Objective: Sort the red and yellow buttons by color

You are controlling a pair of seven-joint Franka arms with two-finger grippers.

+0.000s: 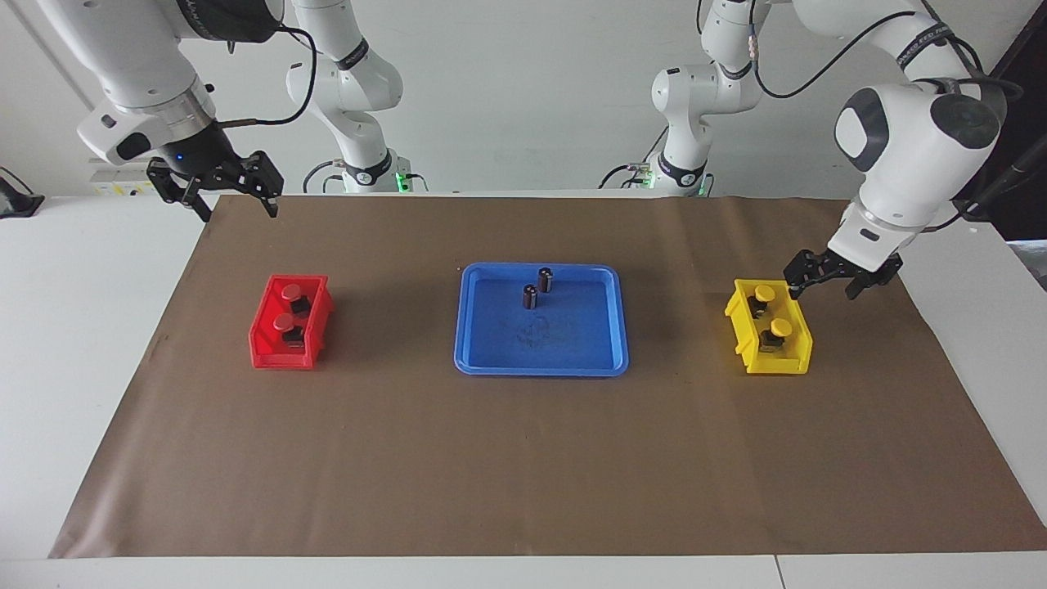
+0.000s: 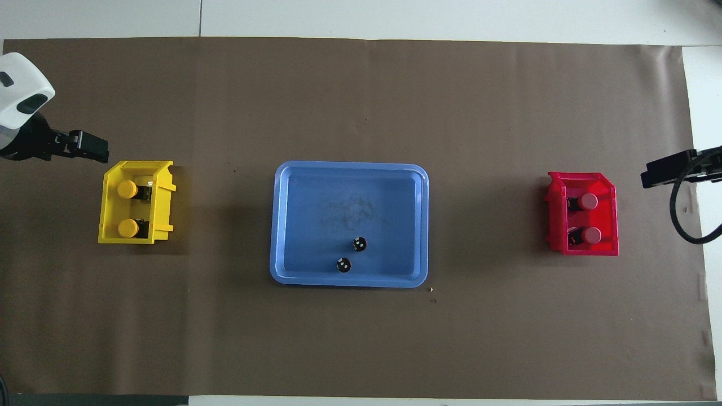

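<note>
Apparently the sorting is done: both red buttons [image 1: 288, 307] sit in the red bin [image 1: 270, 348], both yellow buttons [image 1: 771, 311] in the yellow bin [image 1: 797, 356], while the left pincer [image 1: 830, 280] and right pincer [image 1: 219, 190] hover spread and empty above the desk [image 1: 523, 458].

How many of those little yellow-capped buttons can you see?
2: both yellow-capped push-buttons lie in the yellow plastic bin, one nearer the robots. None looks hidden.

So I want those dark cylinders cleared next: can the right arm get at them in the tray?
Probably yes: the two dark cylinders stand upright in the blue tray, nothing over them; the right gripper is open.
</note>
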